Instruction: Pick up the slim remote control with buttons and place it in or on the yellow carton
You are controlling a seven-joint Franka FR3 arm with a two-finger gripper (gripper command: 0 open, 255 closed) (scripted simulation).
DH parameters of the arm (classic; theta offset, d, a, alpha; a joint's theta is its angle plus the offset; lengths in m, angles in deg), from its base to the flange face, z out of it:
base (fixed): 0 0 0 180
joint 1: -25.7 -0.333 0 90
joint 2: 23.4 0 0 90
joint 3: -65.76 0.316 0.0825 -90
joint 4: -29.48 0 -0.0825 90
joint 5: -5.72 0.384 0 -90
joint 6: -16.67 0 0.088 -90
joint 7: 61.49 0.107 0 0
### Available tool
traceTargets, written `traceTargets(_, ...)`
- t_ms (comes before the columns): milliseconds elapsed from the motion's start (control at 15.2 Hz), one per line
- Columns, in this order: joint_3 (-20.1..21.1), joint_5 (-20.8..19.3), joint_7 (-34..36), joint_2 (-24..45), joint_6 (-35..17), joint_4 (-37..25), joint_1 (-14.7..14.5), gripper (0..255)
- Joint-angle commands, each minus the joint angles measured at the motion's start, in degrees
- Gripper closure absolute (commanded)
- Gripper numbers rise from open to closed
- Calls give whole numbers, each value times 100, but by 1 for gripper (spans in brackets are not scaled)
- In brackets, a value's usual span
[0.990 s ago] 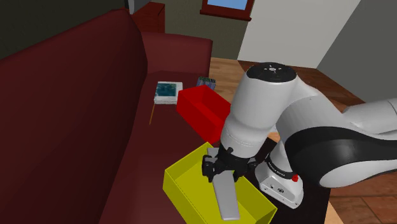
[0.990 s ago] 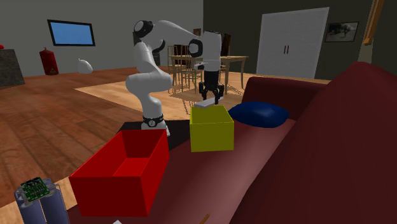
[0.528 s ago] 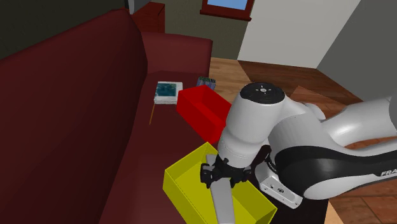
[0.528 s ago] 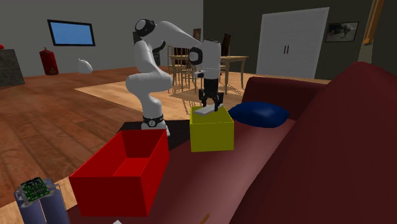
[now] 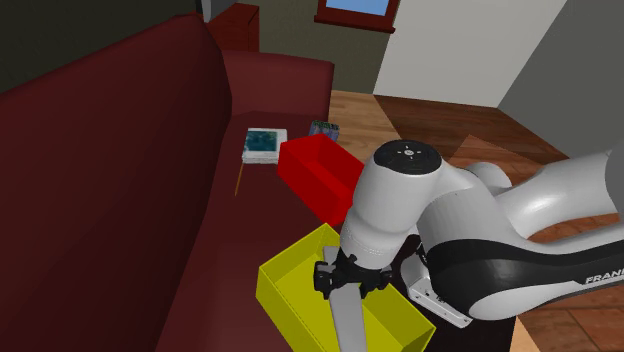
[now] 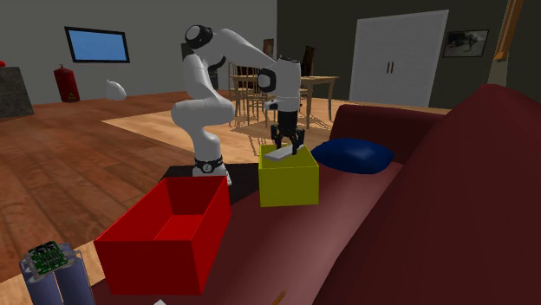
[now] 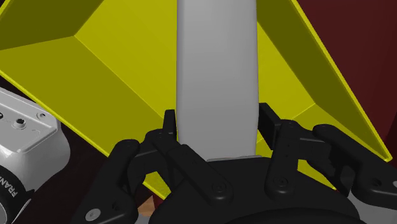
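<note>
The slim remote [image 5: 348, 318] [image 6: 279, 157] [image 7: 217, 70] is a plain grey slab with no buttons visible. My gripper [image 5: 347, 282] [image 6: 285, 144] [image 7: 217, 127] is shut on one end of it, and the free end slants down into the open yellow carton [image 5: 290, 292] [image 6: 289, 184] [image 7: 95, 76]. In the wrist view both black fingers [image 7: 169, 125] clasp the slab's sides, with the carton's yellow inner walls behind it. The carton stands on the dark red sofa's seat [image 5: 225, 240], close to the arm's base [image 5: 438, 298].
A red open bin [image 5: 318, 175] [image 6: 169, 232] sits further along the seat, with a small box [image 5: 264, 144] and a circuit-board item [image 5: 324, 128] [image 6: 49, 260] beyond it. A blue cushion [image 6: 352, 155] lies behind the carton. The sofa back [image 5: 100, 170] rises at the shoulder view's left.
The arm has lowered, carrying the remote from above the carton's rim down into the carton's opening. The grip stayed shut throughout.
</note>
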Motion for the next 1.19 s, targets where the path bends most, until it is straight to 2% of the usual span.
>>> traceTargets(0, 2, 2, 0, 2, -3, 0, 0, 255)
traceTargets(66, 2, 2, 0, 1, -3, 0, -1, 0)
traceTargets(396, 2, 2, -1, 1, -3, 1, -1, 0)
traceTargets(660, -541, -377, 70, -382, 844, -438, -43, 0)
traceTargets(1122, -542, -377, 70, -382, 844, -438, -43, 0)
